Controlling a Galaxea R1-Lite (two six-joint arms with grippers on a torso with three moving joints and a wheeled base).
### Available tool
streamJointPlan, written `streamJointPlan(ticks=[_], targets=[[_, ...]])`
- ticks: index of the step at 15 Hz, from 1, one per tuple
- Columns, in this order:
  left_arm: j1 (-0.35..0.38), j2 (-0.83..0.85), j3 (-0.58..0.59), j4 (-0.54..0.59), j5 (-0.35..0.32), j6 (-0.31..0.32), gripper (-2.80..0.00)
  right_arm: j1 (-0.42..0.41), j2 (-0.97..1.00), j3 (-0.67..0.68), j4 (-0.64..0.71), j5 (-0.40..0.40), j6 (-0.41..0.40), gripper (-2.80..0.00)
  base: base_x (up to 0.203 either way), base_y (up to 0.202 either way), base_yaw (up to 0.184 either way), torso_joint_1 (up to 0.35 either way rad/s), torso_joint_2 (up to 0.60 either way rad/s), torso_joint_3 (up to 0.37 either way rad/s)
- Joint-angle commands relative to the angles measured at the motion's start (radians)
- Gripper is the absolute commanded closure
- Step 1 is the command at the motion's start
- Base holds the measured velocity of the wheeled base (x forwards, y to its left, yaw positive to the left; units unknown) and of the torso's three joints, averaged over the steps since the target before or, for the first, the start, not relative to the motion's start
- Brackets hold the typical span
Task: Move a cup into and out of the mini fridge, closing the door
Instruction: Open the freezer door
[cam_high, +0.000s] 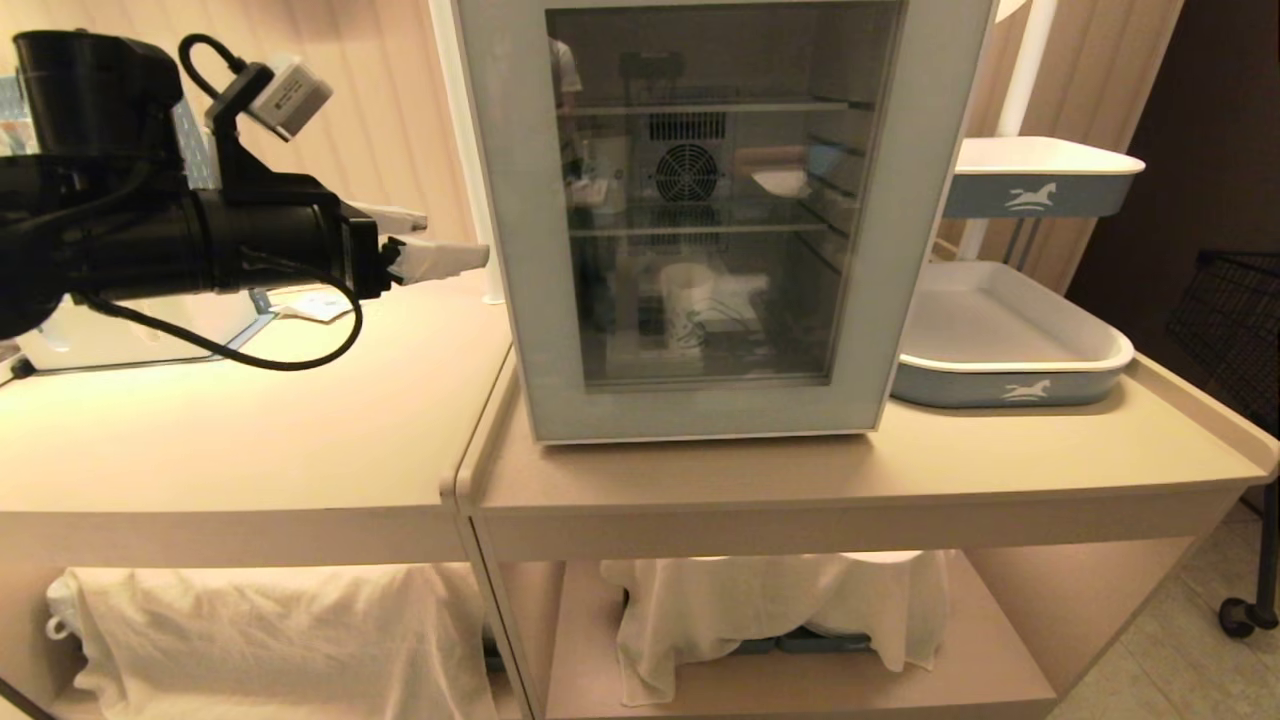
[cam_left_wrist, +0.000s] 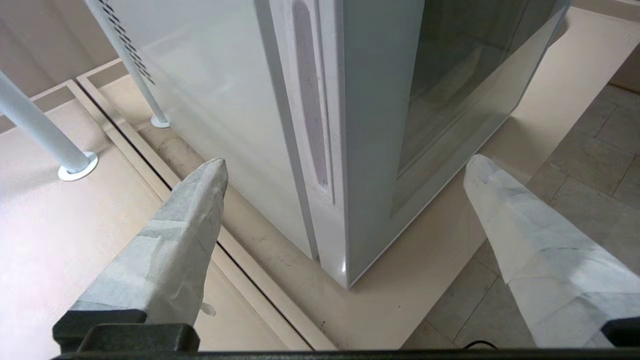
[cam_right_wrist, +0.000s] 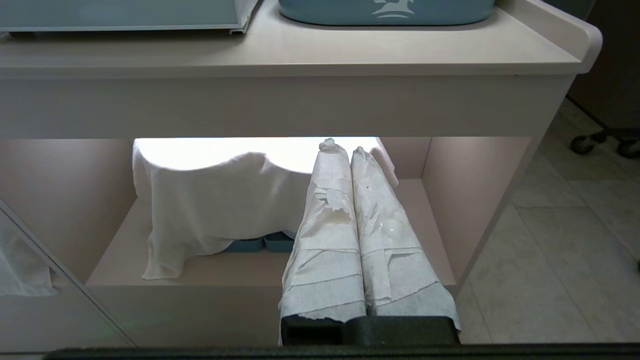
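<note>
The mini fridge (cam_high: 905, 200) stands on the beige counter with its door (cam_high: 510, 200) shut. Behind the dark glass, the cup (cam_high: 686, 305) stands upright on the fridge floor. My left gripper (cam_high: 450, 238) hangs level just left of the fridge, open and empty. In the left wrist view, the left gripper (cam_left_wrist: 346, 162) has its taped fingers (cam_left_wrist: 190, 220) spread either side of the fridge's front left corner, where the door (cam_left_wrist: 375, 125) meets the side wall (cam_left_wrist: 215, 90). They do not touch it. My right gripper (cam_right_wrist: 345, 148) is parked low in front of the counter's lower shelf, shut and empty.
Two blue-and-white trays (cam_high: 1010, 345) on a stand sit right of the fridge. A white bin (cam_high: 120, 330) stands at the back left. White poles (cam_left_wrist: 40, 130) rise from the counter behind the fridge. Cloth-covered things (cam_high: 760, 600) fill the lower shelf. A black wire cart (cam_high: 1230, 320) is far right.
</note>
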Motion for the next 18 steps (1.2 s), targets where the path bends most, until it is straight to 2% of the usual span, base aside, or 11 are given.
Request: streamJointPlan(ticks=[1,5,8,12,18], targets=[[0.0,0.021,-0.021,-0.003,-0.003,-0.002,-2.8,0.001,0.001,0.0,-0.001,0.0,-0.001,0.0,0.0,0.0,0.0,0.0,0.0,0.0],[-0.019,0.048,-0.093,-0.01,-0.004,-0.011,-2.8,0.0,0.001,0.0,-0.001,0.0,-0.001,0.0,0.0,0.0,0.0,0.0,0.0,0.0],[-0.061,0.063,-0.143,-0.016,-0.002,-0.052,-2.8,0.0,0.001,0.0,-0.001,0.0,-0.001,0.0,0.0,0.0,0.0,0.0,0.0,0.0],[-0.089,0.08,-0.18,-0.015,0.003,-0.066,-2.8,0.001,0.001,0.0,-0.001,0.0,-0.001,0.0,0.0,0.0,0.0,0.0,0.0,0.0],[-0.124,0.087,-0.167,-0.016,0.022,-0.076,-2.8,0.0,0.001,0.0,-0.001,0.0,-0.001,0.0,0.0,0.0,0.0,0.0,0.0,0.0]])
